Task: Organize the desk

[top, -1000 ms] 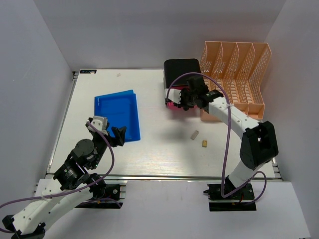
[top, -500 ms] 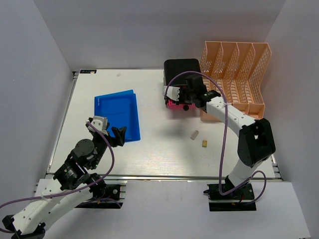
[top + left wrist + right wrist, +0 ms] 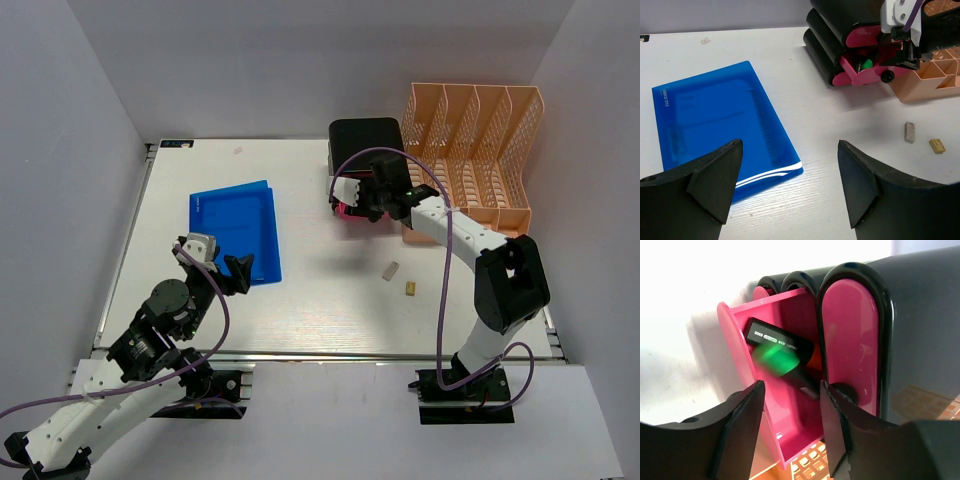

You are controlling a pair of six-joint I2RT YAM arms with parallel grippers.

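Hovering above the desk (image 3: 330, 300), the right tool (image 3: 791, 389) stands spread at a pink drawer (image 3: 790, 315), the left tool (image 3: 790, 145) spread too.

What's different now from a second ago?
The right arm slid left toward the organizer. Its fingers spread, seemingly letting a green marker drop into the open pink drawer. The left arm, blue folder, rack and two small blocks stayed put.

The right gripper (image 3: 352, 200) has shifted left to the pink plastic drawer (image 3: 790, 320). Its jaws have widened, clear of the green-and-black marker (image 3: 780, 357).
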